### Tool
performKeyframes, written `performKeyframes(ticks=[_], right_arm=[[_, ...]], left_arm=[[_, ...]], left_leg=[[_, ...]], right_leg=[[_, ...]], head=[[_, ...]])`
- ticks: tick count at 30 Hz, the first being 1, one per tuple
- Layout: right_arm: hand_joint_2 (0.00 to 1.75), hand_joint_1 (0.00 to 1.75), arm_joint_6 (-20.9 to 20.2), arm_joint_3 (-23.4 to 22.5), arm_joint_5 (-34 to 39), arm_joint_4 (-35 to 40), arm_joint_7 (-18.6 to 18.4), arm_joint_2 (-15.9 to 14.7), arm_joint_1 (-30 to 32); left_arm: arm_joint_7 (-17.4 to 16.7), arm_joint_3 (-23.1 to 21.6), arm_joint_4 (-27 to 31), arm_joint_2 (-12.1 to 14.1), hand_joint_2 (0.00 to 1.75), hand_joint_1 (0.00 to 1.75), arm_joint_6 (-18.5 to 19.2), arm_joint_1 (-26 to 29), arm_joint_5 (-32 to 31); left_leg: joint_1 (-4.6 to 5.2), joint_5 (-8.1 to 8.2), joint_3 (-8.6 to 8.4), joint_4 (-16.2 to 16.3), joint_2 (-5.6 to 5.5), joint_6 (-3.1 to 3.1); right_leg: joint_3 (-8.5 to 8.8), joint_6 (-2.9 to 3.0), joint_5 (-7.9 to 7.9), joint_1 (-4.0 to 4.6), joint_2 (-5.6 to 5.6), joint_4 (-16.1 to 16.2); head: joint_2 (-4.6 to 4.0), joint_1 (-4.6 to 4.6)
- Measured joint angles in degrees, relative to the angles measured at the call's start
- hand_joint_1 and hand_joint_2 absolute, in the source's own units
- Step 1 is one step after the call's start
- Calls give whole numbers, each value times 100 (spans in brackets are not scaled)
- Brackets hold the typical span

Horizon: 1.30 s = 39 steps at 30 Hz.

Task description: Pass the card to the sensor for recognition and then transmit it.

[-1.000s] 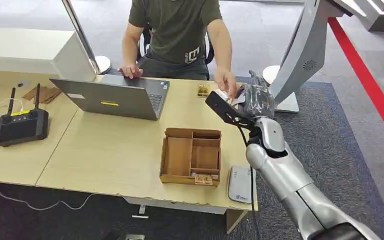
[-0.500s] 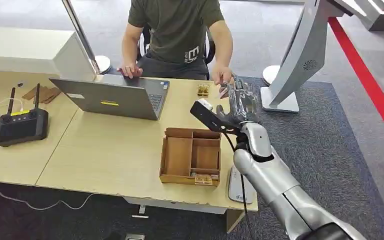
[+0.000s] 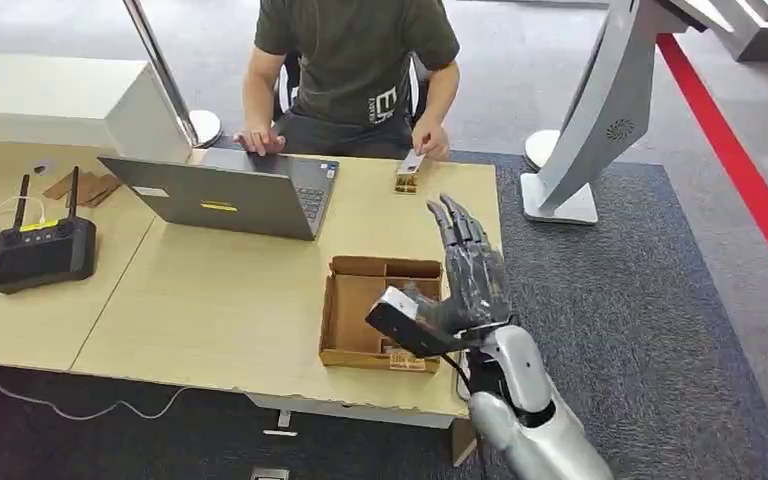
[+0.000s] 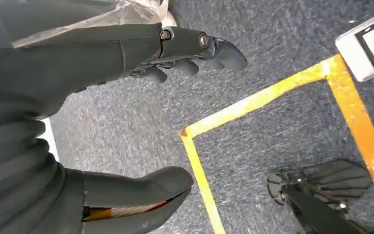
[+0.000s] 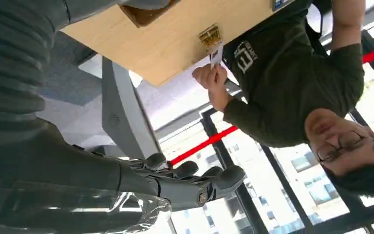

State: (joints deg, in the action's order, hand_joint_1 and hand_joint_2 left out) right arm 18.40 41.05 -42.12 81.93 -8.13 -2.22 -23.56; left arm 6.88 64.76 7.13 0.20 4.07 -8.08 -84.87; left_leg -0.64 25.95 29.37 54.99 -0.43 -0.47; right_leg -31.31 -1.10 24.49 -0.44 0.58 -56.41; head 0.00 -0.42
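Wooden surface (image 3: 210,300) carries a laptop (image 3: 225,195), then a brown compartment box (image 3: 380,310). Over the box's right side the right hand (image 3: 465,275) is raised, fingers (image 3: 460,220) straight and released, grasping nothing. Beyond it a person's hand (image 3: 428,140) pinches the card (image 3: 412,162). Left hand (image 4: 126,53) hangs above carpet, fingers loose.

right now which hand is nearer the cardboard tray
Right. The right hand is raised, open, at the cardboard tray's right edge; the left hand hangs over the carpeted floor.
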Motion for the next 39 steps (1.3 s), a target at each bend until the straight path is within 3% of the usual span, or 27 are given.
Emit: performKeyframes(ticks=[5,10,13,19,22,28,39], right_arm=[[175,0,-63,-48,-39,911,24,-226,447],[175,0,-90,-118,304,1737,641,-438,983],[175,0,-319,-138,267,2340,756,-641,1336],[175,0,-880,13,-900,2958,323,-851,1529],[175,0,-1230,157,-1169,3094,317,-914,1503],[175,0,-1814,476,-1469,3116,308,-963,1446],[175,0,-2839,732,-1722,3035,-166,-956,1428]], left_arm=[[24,5,0,22,175,0,0,34,4],[22,55,0,37,175,0,2,43,157],[20,135,0,53,175,0,-26,49,240],[24,241,0,68,175,0,-109,32,227],[46,282,0,68,175,0,-109,30,179],[118,297,0,68,175,0,-101,19,127],[114,332,0,66,175,0,-101,9,74]], left_leg=[[1,-1,1,0,3,1],[0,-2,-3,0,1,1],[0,0,-2,0,2,1],[0,0,2,-1,5,2],[0,-1,2,-1,4,1],[0,-2,1,-1,4,2],[0,-1,4,-1,3,2]], right_leg=[[-1,1,-1,-1,1,1],[5,1,-1,0,-1,3],[3,1,-1,0,4,2],[2,1,-1,0,3,3],[4,1,-1,0,2,2],[5,1,-2,0,2,0],[4,1,-1,0,1,1]], head=[[0,0],[0,0],[0,0],[0,0],[0,0],[0,-2],[0,0]])
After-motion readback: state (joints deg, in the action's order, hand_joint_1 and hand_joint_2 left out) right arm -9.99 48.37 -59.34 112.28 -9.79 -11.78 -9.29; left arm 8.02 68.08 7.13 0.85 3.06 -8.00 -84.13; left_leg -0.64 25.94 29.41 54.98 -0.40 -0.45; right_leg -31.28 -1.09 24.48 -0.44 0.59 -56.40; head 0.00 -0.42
